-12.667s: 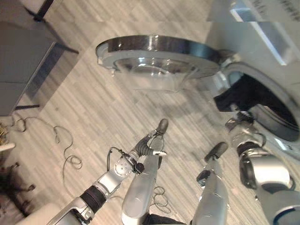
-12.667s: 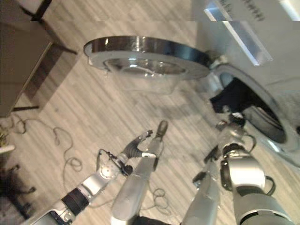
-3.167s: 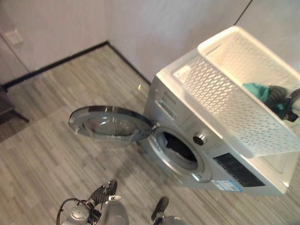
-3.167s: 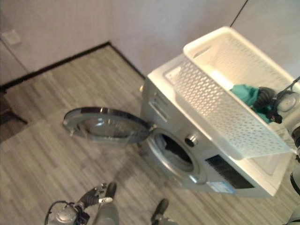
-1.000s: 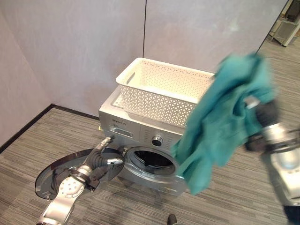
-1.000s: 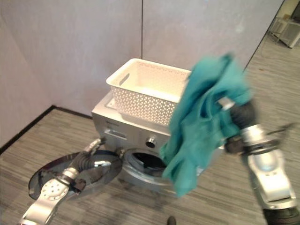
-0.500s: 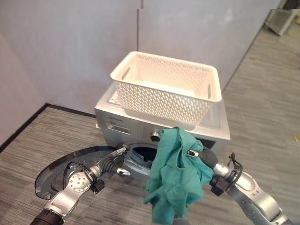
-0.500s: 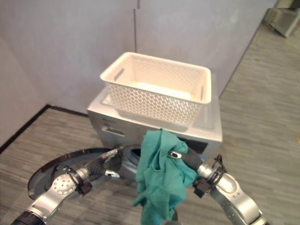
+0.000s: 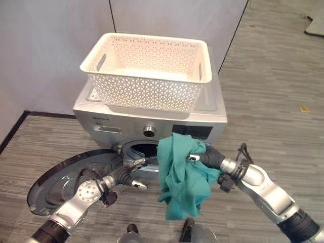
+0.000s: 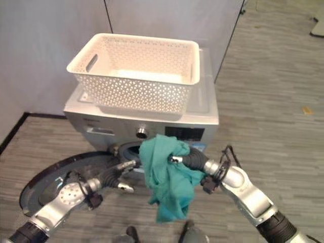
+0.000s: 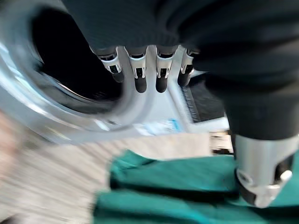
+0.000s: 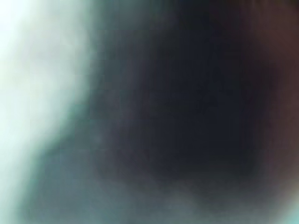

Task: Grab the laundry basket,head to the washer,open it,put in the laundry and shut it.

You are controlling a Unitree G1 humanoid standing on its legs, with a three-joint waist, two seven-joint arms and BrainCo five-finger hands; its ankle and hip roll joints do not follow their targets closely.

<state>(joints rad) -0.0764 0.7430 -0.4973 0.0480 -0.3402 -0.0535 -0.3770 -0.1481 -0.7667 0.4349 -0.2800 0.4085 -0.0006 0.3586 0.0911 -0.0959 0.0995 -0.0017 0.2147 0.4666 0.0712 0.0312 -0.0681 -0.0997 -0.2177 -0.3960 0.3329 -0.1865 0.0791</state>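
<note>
A white lattice laundry basket stands on top of the silver washer. The washer's round door is swung open to the left, and the dark drum opening shows. My right hand is shut on a teal garment, which hangs in front of the washer just right of the opening. My left hand hovers open over the door's rim, with its fingers straight toward the drum. The teal garment also appears in the left wrist view.
The washer stands against a grey wall, with the control knob above the opening. Striped grey floor stretches to the right of the washer. A small tan scrap lies on the floor there.
My right hand has brought the teal garment down from high at the right to the washer's front. The left hand stays by the open door. The view has shifted.
</note>
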